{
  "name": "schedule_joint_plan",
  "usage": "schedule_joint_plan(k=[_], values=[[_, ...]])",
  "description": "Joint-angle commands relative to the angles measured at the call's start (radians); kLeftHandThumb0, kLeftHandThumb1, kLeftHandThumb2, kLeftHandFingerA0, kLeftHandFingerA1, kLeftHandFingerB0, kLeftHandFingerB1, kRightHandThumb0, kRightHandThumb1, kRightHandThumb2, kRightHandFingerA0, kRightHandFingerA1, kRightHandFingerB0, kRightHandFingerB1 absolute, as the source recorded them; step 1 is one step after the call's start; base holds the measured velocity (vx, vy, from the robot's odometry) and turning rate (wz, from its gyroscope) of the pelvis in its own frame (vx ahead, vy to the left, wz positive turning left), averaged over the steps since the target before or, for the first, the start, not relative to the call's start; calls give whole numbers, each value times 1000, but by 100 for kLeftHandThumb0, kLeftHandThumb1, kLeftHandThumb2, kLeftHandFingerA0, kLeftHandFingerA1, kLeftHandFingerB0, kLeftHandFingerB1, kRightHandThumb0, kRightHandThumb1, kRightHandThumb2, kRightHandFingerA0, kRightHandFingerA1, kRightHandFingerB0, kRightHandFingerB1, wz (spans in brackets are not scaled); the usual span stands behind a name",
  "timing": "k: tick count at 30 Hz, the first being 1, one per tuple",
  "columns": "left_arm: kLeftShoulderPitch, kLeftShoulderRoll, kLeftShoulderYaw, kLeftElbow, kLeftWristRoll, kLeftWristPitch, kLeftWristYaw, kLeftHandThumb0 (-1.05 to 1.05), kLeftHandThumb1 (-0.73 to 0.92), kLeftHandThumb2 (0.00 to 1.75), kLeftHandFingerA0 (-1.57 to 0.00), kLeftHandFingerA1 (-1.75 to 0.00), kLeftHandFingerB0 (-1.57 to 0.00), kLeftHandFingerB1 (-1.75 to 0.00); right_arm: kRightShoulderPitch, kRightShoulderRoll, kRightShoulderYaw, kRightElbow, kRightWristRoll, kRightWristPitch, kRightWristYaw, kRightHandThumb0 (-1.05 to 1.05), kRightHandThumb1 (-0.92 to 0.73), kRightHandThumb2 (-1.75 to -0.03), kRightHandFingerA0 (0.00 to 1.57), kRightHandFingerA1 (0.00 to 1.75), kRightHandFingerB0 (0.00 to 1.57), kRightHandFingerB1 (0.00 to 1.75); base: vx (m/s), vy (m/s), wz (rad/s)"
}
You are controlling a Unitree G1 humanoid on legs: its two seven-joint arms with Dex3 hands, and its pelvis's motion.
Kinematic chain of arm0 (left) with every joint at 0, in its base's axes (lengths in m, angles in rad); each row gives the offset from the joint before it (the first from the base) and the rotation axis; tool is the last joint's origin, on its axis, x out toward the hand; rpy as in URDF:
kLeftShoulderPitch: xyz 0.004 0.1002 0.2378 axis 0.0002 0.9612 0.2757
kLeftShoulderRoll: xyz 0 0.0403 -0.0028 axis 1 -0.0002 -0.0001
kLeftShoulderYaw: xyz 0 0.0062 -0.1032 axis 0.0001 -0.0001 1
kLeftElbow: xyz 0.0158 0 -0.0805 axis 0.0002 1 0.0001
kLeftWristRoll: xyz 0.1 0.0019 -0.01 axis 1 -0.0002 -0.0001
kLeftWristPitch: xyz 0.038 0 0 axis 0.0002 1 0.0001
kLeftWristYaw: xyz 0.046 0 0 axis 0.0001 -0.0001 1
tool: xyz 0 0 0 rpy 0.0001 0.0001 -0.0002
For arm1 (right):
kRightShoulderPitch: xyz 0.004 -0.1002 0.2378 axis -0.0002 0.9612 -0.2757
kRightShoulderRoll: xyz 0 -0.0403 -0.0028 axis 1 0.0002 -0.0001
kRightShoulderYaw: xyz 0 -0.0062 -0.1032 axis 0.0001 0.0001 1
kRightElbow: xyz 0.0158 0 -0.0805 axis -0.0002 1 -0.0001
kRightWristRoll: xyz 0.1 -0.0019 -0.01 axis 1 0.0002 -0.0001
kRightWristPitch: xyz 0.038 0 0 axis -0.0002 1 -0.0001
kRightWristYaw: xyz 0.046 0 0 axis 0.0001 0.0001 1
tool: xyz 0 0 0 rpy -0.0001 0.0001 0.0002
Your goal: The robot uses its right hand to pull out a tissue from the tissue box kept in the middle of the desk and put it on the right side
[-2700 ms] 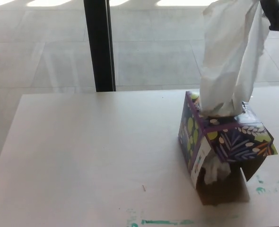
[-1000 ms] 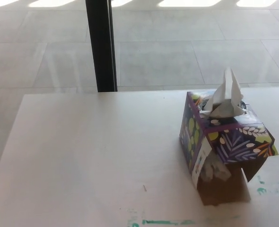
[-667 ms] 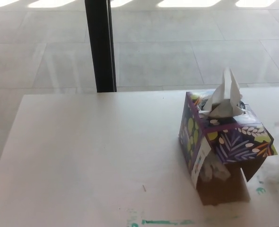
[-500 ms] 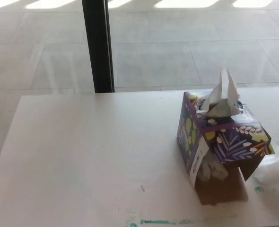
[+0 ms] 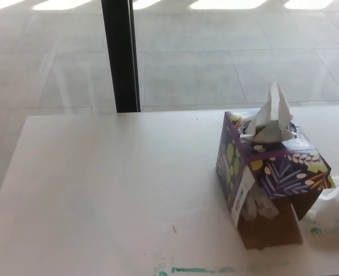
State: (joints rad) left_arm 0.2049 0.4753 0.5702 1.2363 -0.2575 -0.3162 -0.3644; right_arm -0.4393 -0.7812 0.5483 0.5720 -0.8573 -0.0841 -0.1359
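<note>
Tissue (image 5: pixel 336 207), seemingly crumpled, at desk's (image 5: pixel 100 190) right edge

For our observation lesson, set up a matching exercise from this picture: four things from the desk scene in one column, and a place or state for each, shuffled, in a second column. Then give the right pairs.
Column one:
1. tissue box
2. tissue in the box top
3. loose tissue
4. black post

Column two:
A. lies crumpled on the desk at the right edge of the picture
B. stands beyond the desk's far edge
C. pokes upright out of the opening
D. purple with leaf patterns, its near side torn open

Pairs: 1-D, 2-C, 3-A, 4-B
</note>
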Motion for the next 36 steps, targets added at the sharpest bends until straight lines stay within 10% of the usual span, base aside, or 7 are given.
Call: schedule_joint_plan(k=[1,19,23,29,31,34,36], values=[[-12,2,7,-79,-36,-144,-95,-89,92,78,-60,-54,-43,-39,-38,-36,0,-124,-19,171,445,-88,-51,-57,0,0,0,0,0,0,0],[7,9,6,-113,-30,-138,-114,-88,92,79,-60,-55,-43,-39,-124,-242,-505,-366,398,292,687,-71,-47,-79,0,15,0,8,0,0,0],[5,8,6,-115,-28,-141,-112,-89,92,79,-59,-54,-43,-38,17,-289,-719,-414,395,206,531,-61,-56,-88,72,64,40,53,0,0,0],[-6,-2,21,-134,-52,-146,-134,-86,78,120,-53,-62,-33,-50,305,-182,-1069,-567,319,235,430,-74,-59,-100,51,79,24,60,0,0,0],[-29,-8,13,-149,-42,-171,-118,-91,83,121,-54,-61,-38,-52,430,-44,-1195,-649,322,281,384,-92,-82,-62,29,119,4,90,0,0,0],[-29,-10,12,-170,-43,-169,-117,-92,92,83,-56,-54,-37,-39,516,35,-1228,-620,321,239,261,-96,-65,-102,41,100,12,76,0,0,0],[-39,-15,10,-182,-44,-175,-120,-91,92,80,-59,-53,-42,-38,554,148,-1288,-607,405,249,210,-93,-83,-63,27,125,0,91,0,0,0]])
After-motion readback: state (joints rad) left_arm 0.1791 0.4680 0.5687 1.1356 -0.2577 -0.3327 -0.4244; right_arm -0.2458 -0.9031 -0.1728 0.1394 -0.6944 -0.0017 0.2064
